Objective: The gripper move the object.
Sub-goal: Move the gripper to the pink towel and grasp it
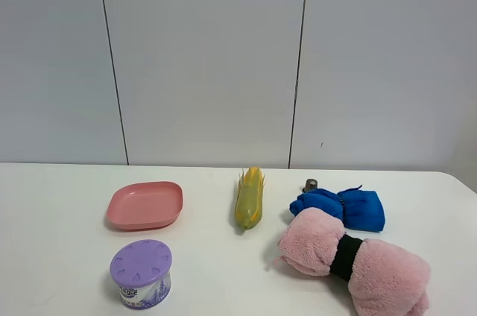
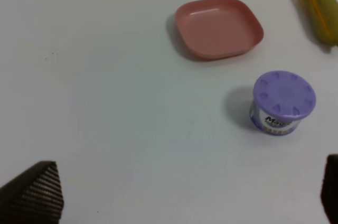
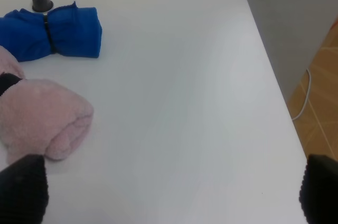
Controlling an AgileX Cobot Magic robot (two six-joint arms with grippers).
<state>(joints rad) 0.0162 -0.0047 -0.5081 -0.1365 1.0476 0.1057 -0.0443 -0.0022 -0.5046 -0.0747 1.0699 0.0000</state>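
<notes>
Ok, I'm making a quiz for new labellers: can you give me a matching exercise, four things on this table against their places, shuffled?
Things:
1. plate
2. corn
3. blue cloth
4. pink towel

Places, seen from the high camera:
A. front right of the table
B. left side, just behind the tub
C. middle of the table
D. right side, just behind the pink towel

Pairs: 1-B, 2-C, 3-D, 4-A.
</notes>
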